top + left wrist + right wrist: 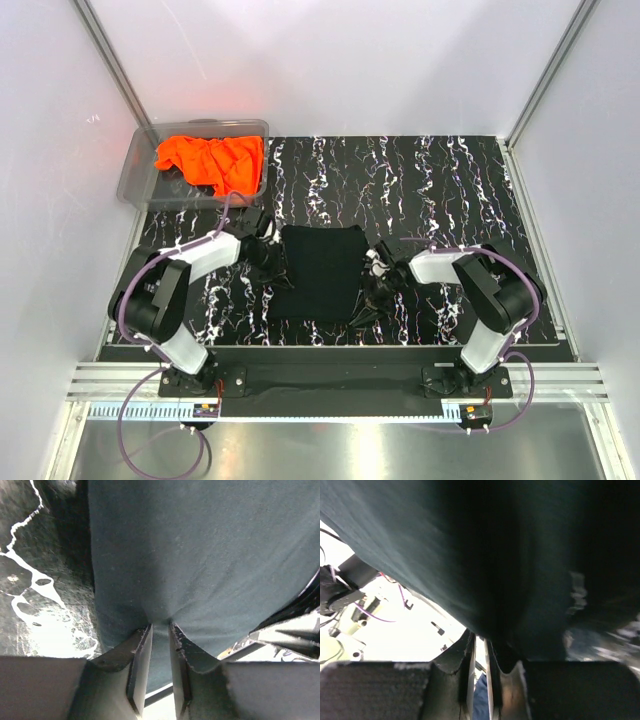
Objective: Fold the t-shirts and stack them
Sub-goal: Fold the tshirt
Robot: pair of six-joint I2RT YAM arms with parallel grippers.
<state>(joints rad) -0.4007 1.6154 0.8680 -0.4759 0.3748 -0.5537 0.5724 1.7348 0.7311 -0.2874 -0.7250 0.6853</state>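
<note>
Here, the left pincer (160,630) stands narrow, nipping the left edge of the black t-shirt (320,270), which is spread mid-surface. The right pincer (480,647) pinches its right edge as tightly. The left arm (195,258) and right arm (455,268) bend at the elbow, reaching inward over the marbled surface (440,180). At rear left, the clear bin (130,185) holds the orange t-shirt (210,160).

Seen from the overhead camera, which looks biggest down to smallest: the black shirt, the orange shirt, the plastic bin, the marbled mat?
1. marbled mat
2. plastic bin
3. black shirt
4. orange shirt, bunched up in the bin, so it shows small
</note>
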